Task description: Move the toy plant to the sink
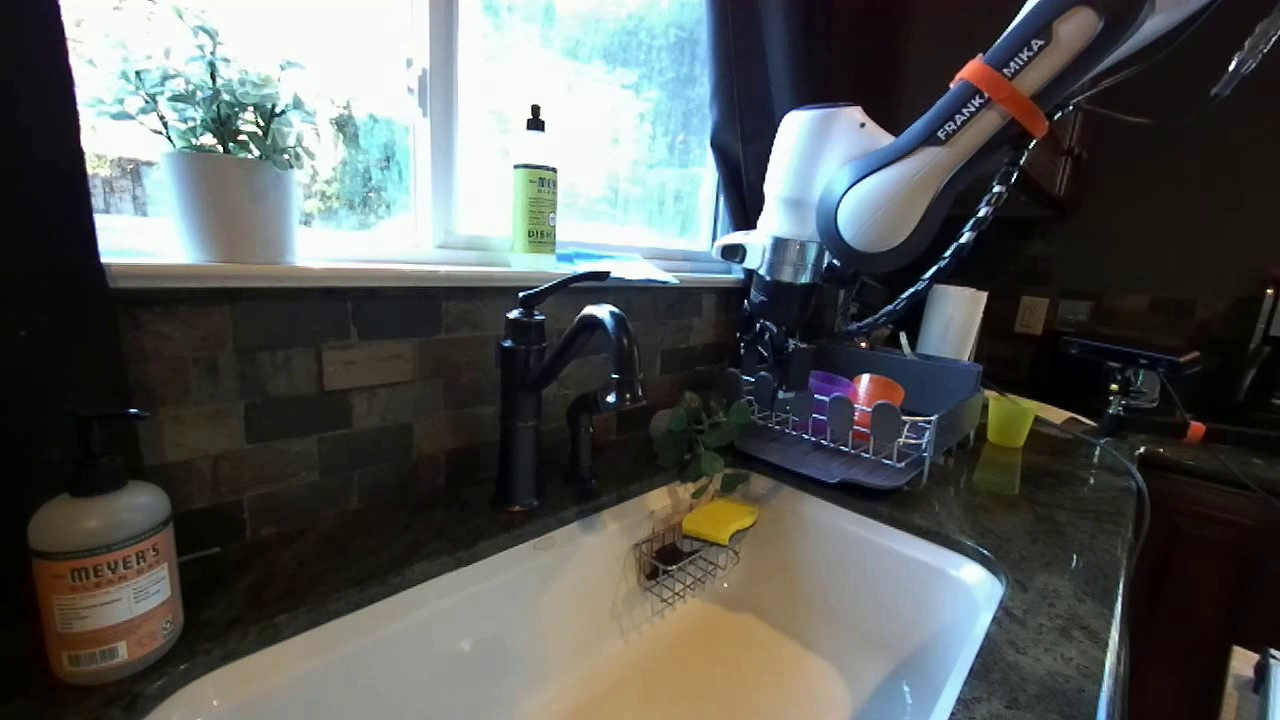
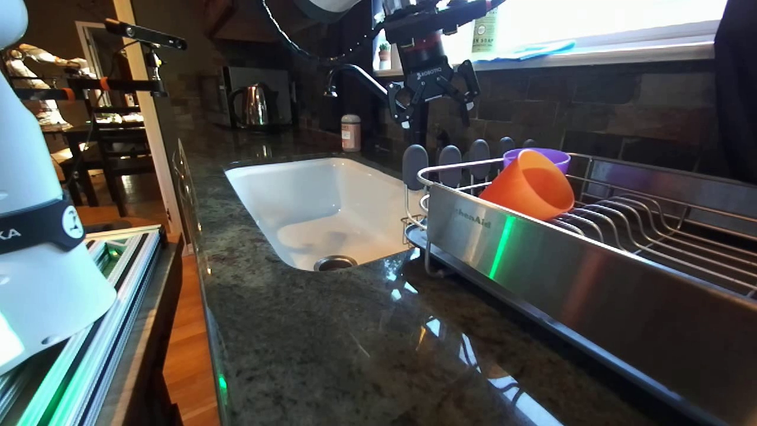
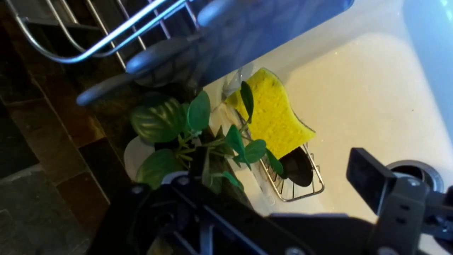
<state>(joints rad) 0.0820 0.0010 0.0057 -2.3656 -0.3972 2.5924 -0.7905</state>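
The Robotiq gripper (image 2: 436,118) has its jaws spread wide, with nothing pinched between the pads (image 3: 366,177). The toy plant (image 3: 235,139) sits below the jaws and off to one side, mostly by the finger nearer the tiled wall (image 3: 46,148); what looks like its pale base (image 3: 137,156) is partly hidden there, and whether leaves touch that finger cannot be told. Beneath the gap are the yellow sponge (image 3: 269,115) and the wire sink caddy (image 1: 690,572), and under the opposite finger the white sink (image 3: 354,106) opens, with its drain (image 2: 335,263).

The likeliest failure is an off-centre descent: if the jaws go straight down from here, the wall-side finger may press on the stems or tip the plant. Sliding across to straddle it risks striking the tiles with that same finger. A shallow close may catch only leaves, which look thin and bendy and could slip or swivel; a low one may take in the sponge or hook the caddy. On lifting, foliage could snag on the KitchenAid dish rack (image 2: 562,272) just beside the jaws
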